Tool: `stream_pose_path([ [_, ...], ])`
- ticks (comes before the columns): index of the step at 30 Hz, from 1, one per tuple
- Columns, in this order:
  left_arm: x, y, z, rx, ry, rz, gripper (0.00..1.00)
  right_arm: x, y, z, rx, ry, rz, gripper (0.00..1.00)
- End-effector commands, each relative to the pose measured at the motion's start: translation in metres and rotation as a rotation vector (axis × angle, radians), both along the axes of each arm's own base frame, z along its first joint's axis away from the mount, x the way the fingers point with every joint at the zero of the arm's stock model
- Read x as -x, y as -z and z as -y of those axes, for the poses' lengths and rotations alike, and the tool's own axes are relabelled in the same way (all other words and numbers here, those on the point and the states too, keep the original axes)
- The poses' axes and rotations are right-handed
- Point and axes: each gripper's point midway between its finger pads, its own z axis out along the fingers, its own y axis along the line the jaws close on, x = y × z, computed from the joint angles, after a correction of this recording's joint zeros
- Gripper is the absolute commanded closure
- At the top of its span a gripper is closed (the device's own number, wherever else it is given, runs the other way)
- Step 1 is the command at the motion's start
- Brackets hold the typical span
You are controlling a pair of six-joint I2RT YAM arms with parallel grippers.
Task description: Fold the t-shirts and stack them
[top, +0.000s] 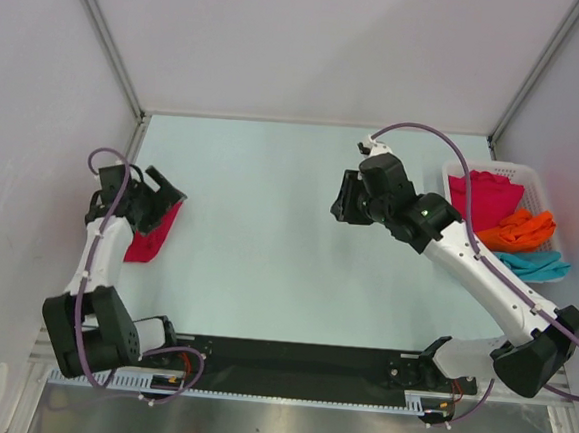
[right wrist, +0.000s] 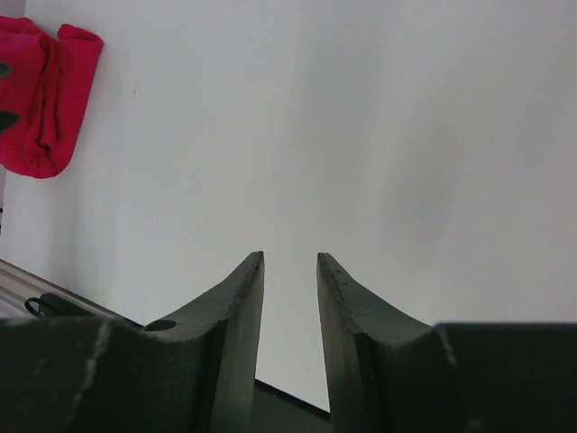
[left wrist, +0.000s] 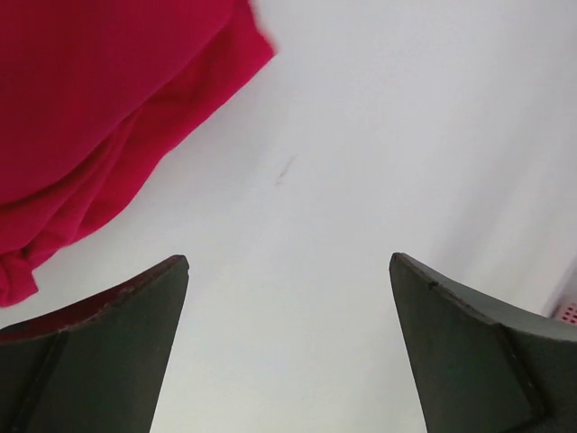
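Note:
A folded crimson t-shirt (top: 154,234) lies at the table's left edge; it also shows as a crimson t-shirt (left wrist: 99,117) in the left wrist view and, far off, as a small crimson t-shirt (right wrist: 45,99) in the right wrist view. My left gripper (top: 163,193) (left wrist: 288,262) hangs just over the shirt's far end, open wide and holding nothing. Over the table's middle right, my right gripper (top: 343,197) (right wrist: 290,255) has its jaws a narrow gap apart with only bare table between them. More t-shirts sit in the basket: crimson (top: 487,197), orange (top: 517,229) and teal (top: 535,263).
The white slatted basket (top: 534,174) stands at the table's right edge, beside the right arm. Grey walls close in the table on the left, back and right. A black rail (top: 298,358) runs along the near edge between the arm bases.

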Motion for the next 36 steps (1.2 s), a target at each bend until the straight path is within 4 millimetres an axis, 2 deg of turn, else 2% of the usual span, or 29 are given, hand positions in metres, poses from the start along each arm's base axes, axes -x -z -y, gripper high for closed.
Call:
stream_pose_path([
  [1,-0.029,-0.074,-0.001,-0.088,0.076,0.271,0.01,-0.001,-0.013,-0.001,-0.029,0.014,0.041,0.65],
  [3,-0.028,-0.075,-0.009,-0.11,0.029,0.26,0.01,-0.001,-0.013,0.0,-0.028,0.017,0.039,0.65],
  [6,-0.017,-0.057,-0.036,-0.157,-0.104,0.145,0.01,-0.001,-0.012,0.001,-0.021,0.02,0.041,0.65],
  [9,-0.015,-0.033,-0.045,-0.104,-0.129,0.049,0.0,0.0,-0.012,0.005,-0.008,0.024,0.045,0.65],
  [14,-0.015,-0.006,-0.049,-0.081,-0.144,-0.018,0.01,-0.001,-0.011,0.01,0.007,0.034,0.046,0.65],
  [18,-0.006,0.019,-0.058,-0.06,-0.197,-0.087,0.0,-0.002,-0.009,0.011,0.008,0.036,0.041,0.65],
  [19,-0.006,0.024,-0.058,-0.034,-0.203,-0.09,0.01,-0.003,-0.007,0.011,0.013,0.039,0.037,0.65],
  [21,-0.001,0.05,-0.057,0.063,-0.229,-0.117,0.01,-0.003,-0.006,0.011,0.01,0.039,0.035,0.65],
  [22,-0.002,0.055,-0.045,0.153,-0.194,-0.109,0.0,-0.004,-0.005,0.012,0.014,0.041,0.032,0.65],
  [24,0.004,0.083,-0.039,0.263,-0.207,-0.151,0.01,-0.005,-0.005,0.011,0.009,0.04,0.032,0.65],
  [26,0.007,0.096,-0.03,0.341,-0.187,-0.183,0.02,-0.006,-0.005,0.01,0.01,0.04,0.031,0.65],
  [28,0.005,0.094,-0.032,0.331,-0.184,-0.169,0.02,-0.005,-0.004,0.01,0.012,0.041,0.027,0.65],
  [31,-0.008,0.067,-0.038,0.295,-0.166,-0.07,0.02,-0.005,-0.002,0.011,0.013,0.045,0.022,0.65],
  [34,-0.025,0.022,-0.044,0.239,-0.121,0.062,0.02,-0.004,-0.002,0.01,0.01,0.046,0.021,0.65],
  [36,-0.035,-0.017,-0.047,0.19,-0.08,0.17,0.02,-0.003,-0.003,0.009,0.009,0.043,0.022,0.65],
])
